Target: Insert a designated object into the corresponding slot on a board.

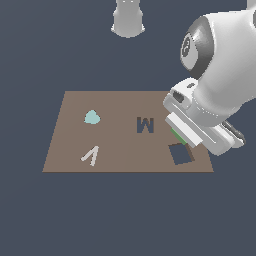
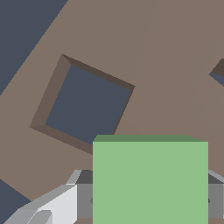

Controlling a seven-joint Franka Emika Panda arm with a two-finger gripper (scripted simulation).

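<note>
The green square block (image 2: 150, 179) sits between my gripper's (image 2: 150, 199) grey fingers (image 2: 83, 199), which are shut on its sides. In the exterior view only a sliver of the block (image 1: 175, 133) shows under the white hand, where the gripper (image 1: 178, 137) hangs just above the brown board (image 1: 115, 150). The dark, slightly tilted square slot (image 1: 181, 153) lies right beside the block, toward the board's near right corner. From the wrist camera the slot (image 2: 85, 105) is open and unoccupied, and the block is offset to one side of it, not over it.
A dark M-shaped recess (image 1: 145, 125) is cut into the board's middle; its corner (image 2: 218, 72) shows in the wrist view. A pale teal rounded piece (image 1: 92, 118) and a white V-shaped piece (image 1: 91, 156) lie on the board's left half. The arm's base (image 1: 128, 20) stands beyond the far edge.
</note>
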